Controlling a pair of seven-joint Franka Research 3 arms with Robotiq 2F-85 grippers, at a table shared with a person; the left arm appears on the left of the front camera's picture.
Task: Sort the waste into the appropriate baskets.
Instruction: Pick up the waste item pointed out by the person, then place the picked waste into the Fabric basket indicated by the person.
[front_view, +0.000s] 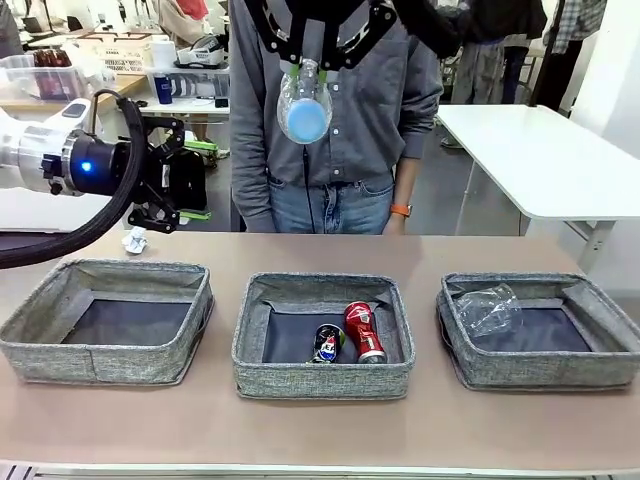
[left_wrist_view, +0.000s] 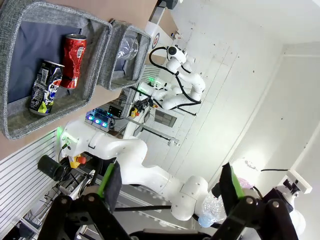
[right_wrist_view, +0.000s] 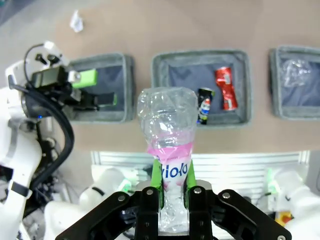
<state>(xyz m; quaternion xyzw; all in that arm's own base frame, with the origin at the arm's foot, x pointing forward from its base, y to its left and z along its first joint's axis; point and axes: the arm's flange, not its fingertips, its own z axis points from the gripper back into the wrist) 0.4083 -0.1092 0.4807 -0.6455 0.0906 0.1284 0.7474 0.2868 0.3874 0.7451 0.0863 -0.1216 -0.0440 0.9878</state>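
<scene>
A bottle (front_view: 304, 108) is pinched at top centre by the right gripper (front_view: 304, 68); the left gripper (front_view: 194, 180) is spread wide at left.

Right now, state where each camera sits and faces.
Front: fixed at the robot's table edge, facing the person across three baskets; left hand open at left, right hand shut on a clear bottle.
Left wrist: on the rolled left arm, looking sideways toward the right arm; own open fingers below.
Right wrist: high up, looking down on the table; own fingers clamp the bottle.
Shared: all three show the red can and dark blue can in the middle basket.
</scene>
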